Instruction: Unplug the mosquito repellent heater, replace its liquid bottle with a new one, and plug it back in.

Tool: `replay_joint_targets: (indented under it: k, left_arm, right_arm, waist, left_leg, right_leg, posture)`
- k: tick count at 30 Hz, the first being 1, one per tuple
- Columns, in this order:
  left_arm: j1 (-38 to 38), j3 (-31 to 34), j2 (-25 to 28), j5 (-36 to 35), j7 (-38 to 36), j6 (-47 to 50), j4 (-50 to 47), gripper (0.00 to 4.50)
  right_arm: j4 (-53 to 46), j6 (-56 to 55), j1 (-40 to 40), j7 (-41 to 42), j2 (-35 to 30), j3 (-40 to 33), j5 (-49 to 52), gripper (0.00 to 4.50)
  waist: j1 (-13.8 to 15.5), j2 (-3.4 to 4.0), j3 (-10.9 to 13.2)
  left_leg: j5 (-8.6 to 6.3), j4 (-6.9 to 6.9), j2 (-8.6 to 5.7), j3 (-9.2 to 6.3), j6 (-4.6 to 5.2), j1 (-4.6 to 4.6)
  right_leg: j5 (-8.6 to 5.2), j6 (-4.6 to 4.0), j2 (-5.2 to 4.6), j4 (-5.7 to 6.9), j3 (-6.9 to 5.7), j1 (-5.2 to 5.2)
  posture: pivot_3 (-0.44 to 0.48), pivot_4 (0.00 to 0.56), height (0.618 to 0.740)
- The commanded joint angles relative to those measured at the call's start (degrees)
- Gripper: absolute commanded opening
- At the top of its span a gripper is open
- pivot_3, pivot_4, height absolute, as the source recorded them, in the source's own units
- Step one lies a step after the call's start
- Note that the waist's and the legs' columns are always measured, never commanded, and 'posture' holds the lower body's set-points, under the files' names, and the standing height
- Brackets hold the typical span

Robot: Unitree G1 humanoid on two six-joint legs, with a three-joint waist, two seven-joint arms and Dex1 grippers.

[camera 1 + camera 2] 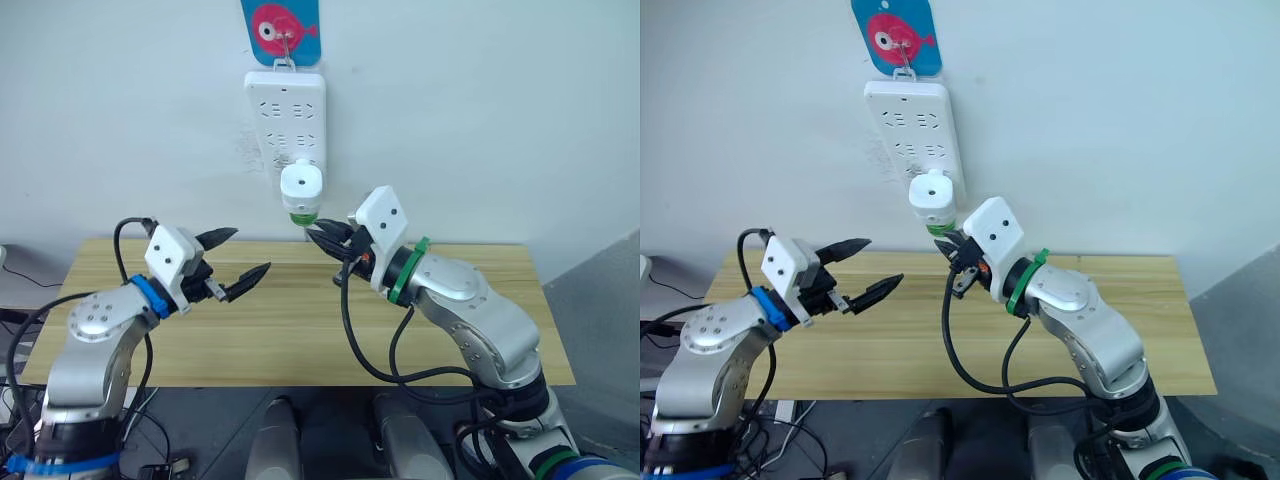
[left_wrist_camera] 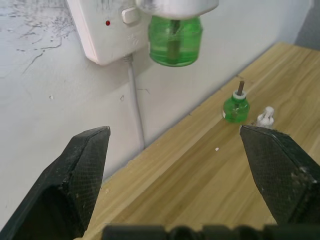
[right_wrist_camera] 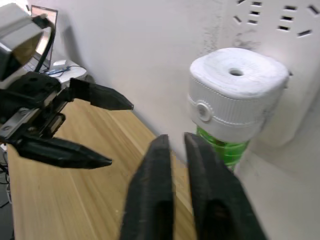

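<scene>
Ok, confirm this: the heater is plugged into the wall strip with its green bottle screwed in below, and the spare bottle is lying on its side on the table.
Not quite. The heater is plugged into the strip with its green bottle below, but the spare bottle stands upright on the table, wick up; the left wrist view shows it.

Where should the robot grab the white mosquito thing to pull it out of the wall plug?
Probably by the white body of the mosquito repellent heater, one finger on each flat side, coming straight from the front. It sticks out from the power strip, so its sides are free. Avoid the green bottle hanging underneath, which might unscrew.
</scene>
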Motion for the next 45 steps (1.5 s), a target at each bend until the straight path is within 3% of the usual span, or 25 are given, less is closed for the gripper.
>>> replay_joint_targets:
  k: [1,15,37,45]
  left_arm:
    - [2.7,2.1,-1.3,-1.5,2.4,-1.8,-6.8,4.5]
    - [3.0,-1.2,-2.5,-4.1,3.2,-1.1,-10.9,4.5]
    - [1.9,-3.7,-2.5,-3.5,3.9,-1.5,-10.7,4.5]
    - [1.2,-4.5,-2.6,-3.4,3.7,-1.8,-10.3,4.5]
  right_arm:
    - [1.8,-4.0,-2.0,-0.9,1.7,1.0,-1.5,0.07]
    - [7.7,-9.4,-3.8,-1.2,2.6,-0.1,-4.5,0.07]
    - [8.8,-10.8,-3.3,0.7,0.5,0.6,-6.2,0.07]
    - [10.2,-10.4,-4.3,-2.4,2.3,-1.9,-7.7,0.07]
  waist:
    - [0.4,0.0,0.0]
    - [0.9,-0.02,0.0]
    - [0.9,-0.02,0.0]
    - [0.9,-0.02,0.0]
  left_leg:
    - [0.0,0.0,0.01,0.0,0.0,0.0]
    - [0.0,-0.01,0.01,0.0,0.0,0.0]
    - [0.0,0.0,0.0,0.0,0.0,0.0]
    - [0.0,0.0,0.01,-0.01,0.0,0.0]
  right_leg:
    - [0.0,0.0,0.01,-0.01,0.0,0.0]
    - [0.0,0.0,0.02,-0.04,-0.02,0.02]
    - [0.0,-0.01,0.02,-0.03,-0.02,0.02]
    - [0.0,-0.01,0.02,-0.02,-0.02,0.02]
  posture:
    - [0.087,0.232,0.735]
    - [0.087,0.227,0.735]
    - [0.082,0.225,0.735]
    - [0.078,0.223,0.735]
